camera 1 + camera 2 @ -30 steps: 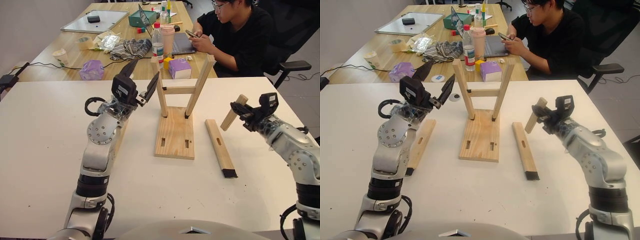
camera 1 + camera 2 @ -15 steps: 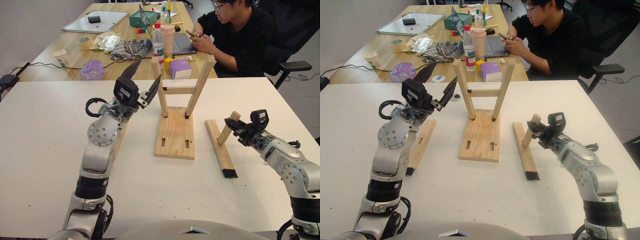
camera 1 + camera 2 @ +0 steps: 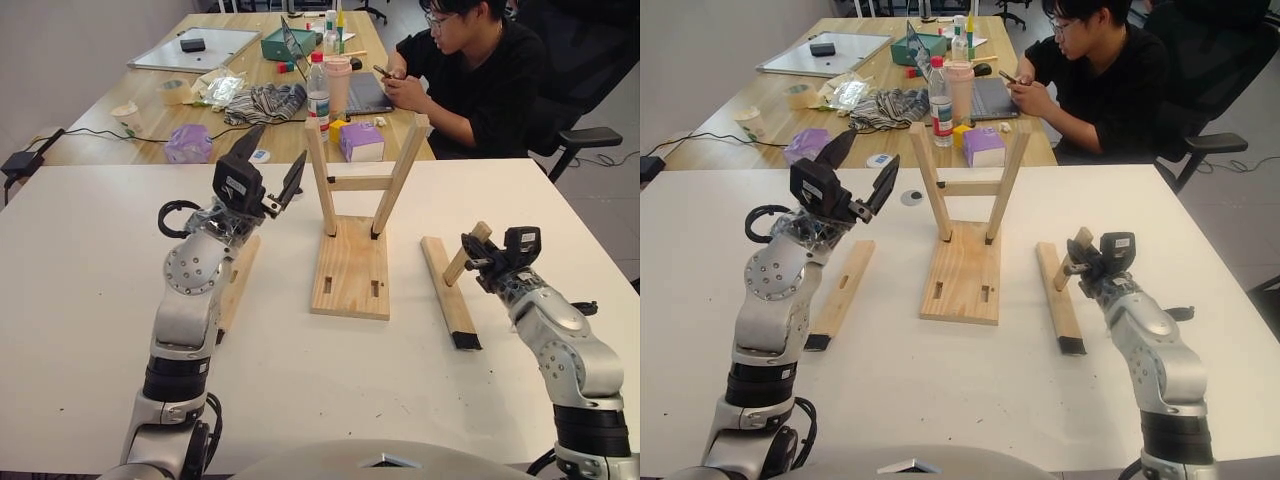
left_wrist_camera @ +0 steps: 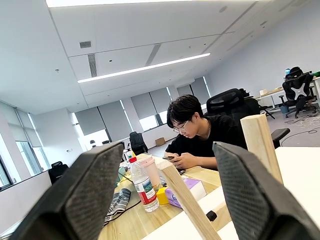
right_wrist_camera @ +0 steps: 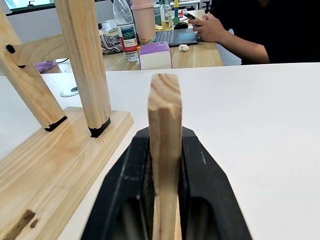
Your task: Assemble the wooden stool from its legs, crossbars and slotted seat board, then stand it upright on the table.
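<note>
The slotted seat board (image 3: pixel 349 270) lies flat mid-table. Two legs (image 3: pixel 320 180) stand in its far slots, joined by a crossbar (image 3: pixel 358 182). One loose leg (image 3: pixel 449 305) lies to its right and another (image 3: pixel 841 293) to its left, beside my left arm. My left gripper (image 3: pixel 279 145) is open in the air just left of the standing legs, holding nothing. My right gripper (image 3: pixel 476 258) is shut on a short crossbar (image 3: pixel 456 270), which tilts upward above the right loose leg. In the right wrist view the crossbar (image 5: pixel 165 100) sits between the fingers (image 5: pixel 200 165), with the seat board (image 5: pixel 60 160) to the left.
A small round disc (image 3: pixel 911 197) lies on the white table behind the left gripper. The wooden table behind holds a bottle (image 3: pixel 317 90), a purple box (image 3: pixel 360 140), cloth and a laptop, with a seated person behind it. The near table (image 3: pixel 330 390) is bare.
My right gripper has come down with the crossbar from mid-air to just above the right loose leg. My left gripper has drawn slightly left, away from the standing leg.
</note>
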Controlling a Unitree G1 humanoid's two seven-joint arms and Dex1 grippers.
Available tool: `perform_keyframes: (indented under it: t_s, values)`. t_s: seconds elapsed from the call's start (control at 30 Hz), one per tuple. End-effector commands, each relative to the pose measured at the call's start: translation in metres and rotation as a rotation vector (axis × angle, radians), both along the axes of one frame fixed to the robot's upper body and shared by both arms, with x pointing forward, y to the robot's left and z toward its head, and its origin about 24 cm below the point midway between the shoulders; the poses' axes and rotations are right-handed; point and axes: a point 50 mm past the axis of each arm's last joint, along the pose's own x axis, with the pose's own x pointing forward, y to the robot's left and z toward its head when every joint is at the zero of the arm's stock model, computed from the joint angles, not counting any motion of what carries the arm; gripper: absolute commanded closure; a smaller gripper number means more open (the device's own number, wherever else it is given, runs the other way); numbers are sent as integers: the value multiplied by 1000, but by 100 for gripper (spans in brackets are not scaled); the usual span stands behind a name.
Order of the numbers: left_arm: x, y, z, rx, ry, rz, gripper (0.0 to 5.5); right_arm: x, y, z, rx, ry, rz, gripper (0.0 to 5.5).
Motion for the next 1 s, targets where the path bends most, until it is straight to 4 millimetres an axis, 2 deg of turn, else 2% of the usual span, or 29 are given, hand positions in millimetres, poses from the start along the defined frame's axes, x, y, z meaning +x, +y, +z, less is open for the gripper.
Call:
perform_keyframes:
  t_s: [0.03,0.27,0.33,0.57,0.7,1.0]
  values:
    - [4,0,8,19,0,-31,223,-31,0,-51,1,216,-143,510]
    - [16,-2,18,57,26,-123,223,-64,16,-85,29,256,-303,510]
    - [19,-4,20,63,26,-139,223,-68,21,-93,41,270,-306,510]
    - [16,-2,17,37,15,-107,223,-36,11,-72,25,128,-231,510]
    - [14,-1,16,19,6,-78,223,-21,7,-65,-2,105,-181,510]
    - [10,-2,13,6,5,-58,223,-16,9,-58,-15,81,-131,510]
